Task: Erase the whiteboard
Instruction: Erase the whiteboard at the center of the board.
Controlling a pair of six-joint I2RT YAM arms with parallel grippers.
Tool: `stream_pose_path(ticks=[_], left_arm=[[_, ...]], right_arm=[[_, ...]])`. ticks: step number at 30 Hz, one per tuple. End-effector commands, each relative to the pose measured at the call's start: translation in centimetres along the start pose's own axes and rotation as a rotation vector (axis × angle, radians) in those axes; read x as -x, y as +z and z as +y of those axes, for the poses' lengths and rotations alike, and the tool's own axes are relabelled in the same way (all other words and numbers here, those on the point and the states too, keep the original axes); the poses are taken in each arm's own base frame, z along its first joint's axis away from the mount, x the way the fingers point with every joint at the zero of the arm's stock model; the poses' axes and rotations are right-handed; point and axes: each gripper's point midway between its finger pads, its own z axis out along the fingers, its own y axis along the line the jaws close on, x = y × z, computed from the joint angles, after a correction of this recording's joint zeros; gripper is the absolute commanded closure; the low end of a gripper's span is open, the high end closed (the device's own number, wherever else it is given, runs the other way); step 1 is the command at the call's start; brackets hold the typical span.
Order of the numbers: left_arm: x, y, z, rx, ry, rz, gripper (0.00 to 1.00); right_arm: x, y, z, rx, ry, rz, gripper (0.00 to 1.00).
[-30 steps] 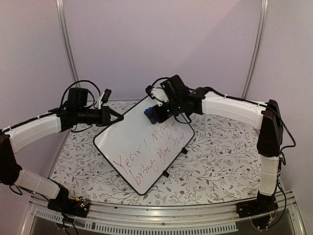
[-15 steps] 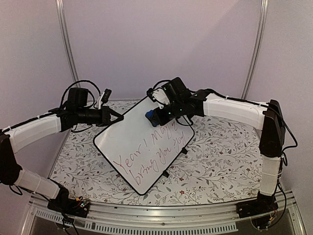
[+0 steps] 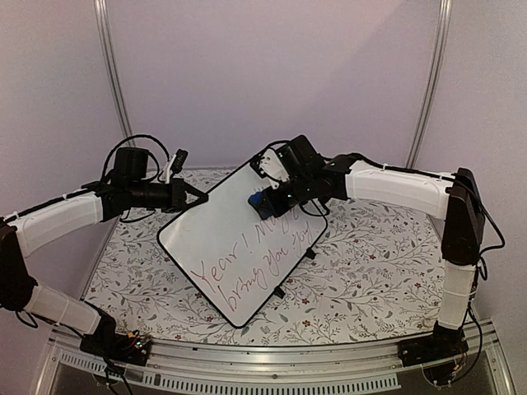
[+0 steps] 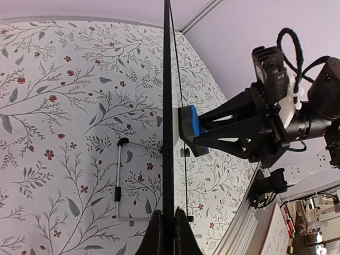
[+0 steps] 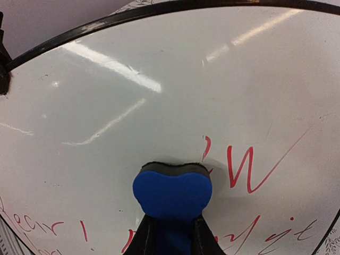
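1. Top external view: the whiteboard (image 3: 226,247) sits in the middle of the frame, tilted, with its upper corner raised toward the back wall (image 3: 272,74) and its lower corner down near the front of the flowered counter (image 3: 370,271). The left fingers (image 3: 196,195) are clenched on the board's upper-left edge. The right fingers (image 3: 273,200) grasp a blue eraser (image 3: 258,202) that presses on the upper right of the board face. Red writing (image 3: 255,255) covers the lower half, and the upper left is blank. Open counter lies to the right of the board and at the lower left.

2. Left wrist view: the whiteboard (image 4: 168,106) shows edge-on as a thin dark line running up the centre of the frame. The left fingers (image 4: 155,236) pinch that edge at the bottom, closed tight on it. To the right, the eraser (image 4: 190,130) lies flat against the board face, gripped from behind by the right fingers (image 4: 228,114). Left of the edge, a wire foot (image 4: 119,180) stands out from the board's back, above the counter (image 4: 64,106).

3. Right wrist view: the whiteboard (image 5: 159,79) fills the frame, its black rim curving along the top. The right fingers (image 5: 144,239) clamp the eraser (image 5: 171,191) at the bottom centre. Its dark pad touches the board beside red writing (image 5: 249,170), which lies to the right and along the bottom.
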Motion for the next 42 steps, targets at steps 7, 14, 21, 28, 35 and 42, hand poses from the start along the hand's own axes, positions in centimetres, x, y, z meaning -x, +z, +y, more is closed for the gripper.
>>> stream_pose_path(ticks=[7,14,21,28,35,42], left_arm=[[0.3,0.1,-2.0,-0.077,0.071,0.004,1.0],[0.3,0.1,-2.0,-0.077,0.07,0.006,1.0],[0.2,0.1,-1.9,-0.077,0.071,0.007,1.0],[0.2,0.1,-1.9,-0.076,0.07,0.006,1.0],[0.3,0.1,-2.0,-0.077,0.072,0.005,1.0],[0.2,0.1,-1.9,-0.076,0.07,0.006,1.0]], right_arm=[[-4.7,0.4,-0.3,-0.006,0.01,0.139,0.96],[-5.0,0.0,-0.3,-0.011,0.01,0.144,0.96],[-4.5,-0.7,-0.2,-0.011,0.006,0.129,0.96],[-3.7,-1.6,-0.4,-0.023,0.0,0.111,0.96],[-2.0,-2.9,-0.4,-0.034,-0.004,0.073,0.96],[2.4,-5.5,-1.1,-0.097,-0.019,-0.04,0.95]])
